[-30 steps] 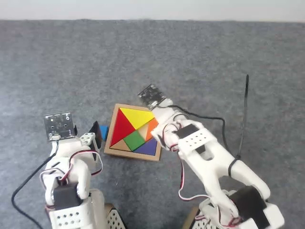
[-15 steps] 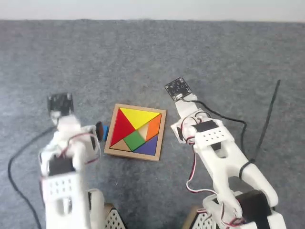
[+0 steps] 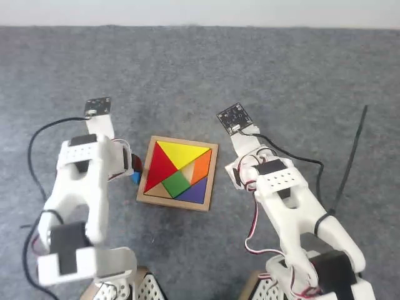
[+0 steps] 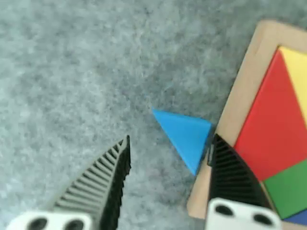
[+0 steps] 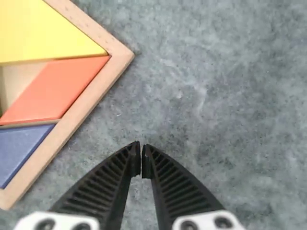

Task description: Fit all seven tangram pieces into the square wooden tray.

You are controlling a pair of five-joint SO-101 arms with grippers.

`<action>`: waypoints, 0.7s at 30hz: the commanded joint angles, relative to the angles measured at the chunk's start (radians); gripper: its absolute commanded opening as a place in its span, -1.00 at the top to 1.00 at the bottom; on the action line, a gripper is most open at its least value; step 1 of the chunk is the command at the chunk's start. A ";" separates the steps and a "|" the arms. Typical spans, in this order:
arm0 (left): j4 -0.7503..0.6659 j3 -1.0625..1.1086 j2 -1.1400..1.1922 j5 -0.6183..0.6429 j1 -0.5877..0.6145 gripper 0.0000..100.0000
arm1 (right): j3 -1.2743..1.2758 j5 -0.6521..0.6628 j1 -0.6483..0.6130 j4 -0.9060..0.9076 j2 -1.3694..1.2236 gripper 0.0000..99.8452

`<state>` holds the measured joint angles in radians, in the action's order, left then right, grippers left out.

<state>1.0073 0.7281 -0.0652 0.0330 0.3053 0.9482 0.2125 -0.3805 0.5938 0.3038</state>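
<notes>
**Blue triangle lies between the left pincer's tips, crowded against the tray's outer wall**

Left pincer (image 4: pixel 170 140): spread wide, empty, low over the bench (image 3: pixel 281 75). The blue triangle (image 4: pixel 184 134) lies flat on the bench between the two tips, but not centred. It crowds the tray-side finger (image 4: pixel 230 172) and stands well off the outer finger (image 4: pixel 112 179). One corner looks to touch the outside of the tray (image 4: pixel 242 105) rim, or very nearly; contact cannot be told for certain. The triangle's longest edge runs slantwise to the line on which the fingers close, so no flat face squarely meets either finger.

The tray-side finger hangs over the rim itself, not over bare bench. Judgement: closing down from here risks that finger landing on the rim. The pincer wants shifting away from the tray, perhaps with a wrist turn, so both tips come down on the bench either side of the piece.

High view: the triangle is tucked against the tray wall on the left arm's side, so the left arm is far nearer. Right pincer (image 5: pixel 140 148): tips closed together, holding nothing, over bench just off the tray's opposite corner, well apart from the triangle.

Tray: five pieces appear seated. A pale slot (image 3: pixel 188 169) between the yellow triangle (image 3: pixel 184 153), orange piece (image 3: pixel 201 167) and green square (image 3: pixel 177 183) looks vacant, as does a corner slot by the red and green pieces; either may be the blue triangle's home.
</notes>
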 commanded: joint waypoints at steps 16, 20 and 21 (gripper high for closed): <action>0.008 -0.077 0.043 0.377 -0.095 0.48 | -0.008 0.009 0.013 0.001 0.054 0.99; 0.014 -0.071 0.043 0.399 -0.035 0.48 | -0.008 0.009 0.013 0.001 0.054 0.99; 0.014 -0.071 0.046 0.399 -0.031 0.48 | -0.008 0.009 0.013 0.001 0.053 0.99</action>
<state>1.0119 0.6851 -0.0192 0.4074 0.2424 0.9482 0.2125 -0.3805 0.5938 0.3038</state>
